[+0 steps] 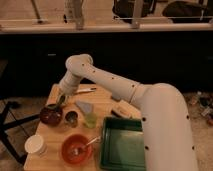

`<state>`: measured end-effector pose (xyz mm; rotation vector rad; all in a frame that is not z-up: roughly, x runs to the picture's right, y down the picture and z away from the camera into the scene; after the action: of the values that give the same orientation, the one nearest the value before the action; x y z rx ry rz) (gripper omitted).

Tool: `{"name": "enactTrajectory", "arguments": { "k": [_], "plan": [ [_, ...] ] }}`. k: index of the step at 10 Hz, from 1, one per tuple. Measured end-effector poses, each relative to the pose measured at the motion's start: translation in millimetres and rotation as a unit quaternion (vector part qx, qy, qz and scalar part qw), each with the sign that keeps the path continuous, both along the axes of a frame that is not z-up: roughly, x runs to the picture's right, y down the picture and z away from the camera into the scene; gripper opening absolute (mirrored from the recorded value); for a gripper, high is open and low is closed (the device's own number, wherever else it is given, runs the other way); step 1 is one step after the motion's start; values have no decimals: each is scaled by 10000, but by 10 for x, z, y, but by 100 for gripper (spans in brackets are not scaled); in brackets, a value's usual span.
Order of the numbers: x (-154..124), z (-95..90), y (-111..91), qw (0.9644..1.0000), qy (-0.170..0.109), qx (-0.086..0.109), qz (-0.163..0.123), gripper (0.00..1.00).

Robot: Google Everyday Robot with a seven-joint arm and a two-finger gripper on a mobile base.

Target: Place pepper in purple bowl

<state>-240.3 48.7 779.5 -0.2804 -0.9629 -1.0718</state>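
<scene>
Presently my gripper (60,99), clamped on the slim dark green pepper (59,103), hangs at the one o'clock rim of the round maroon-purple bowl (50,115). Transport looks nearly complete; release outstanding.

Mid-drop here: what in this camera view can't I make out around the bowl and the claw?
- Pepper: only a dark sliver under the claw; grip contact unclear in the dim light.
- Purple bowl: dark inside, contents unreadable.
- Table: right part hidden by the arm.
</scene>
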Motion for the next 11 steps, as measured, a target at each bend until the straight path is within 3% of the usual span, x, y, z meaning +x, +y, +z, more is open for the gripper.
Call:
{"name": "enactTrajectory", "arguments": {
  "k": [5,11],
  "plan": [
    [-323,126,224,9986,-378,-265,-271,0],
    [-571,212,392,9939,-732,-670,-479,0]
  ]
}}
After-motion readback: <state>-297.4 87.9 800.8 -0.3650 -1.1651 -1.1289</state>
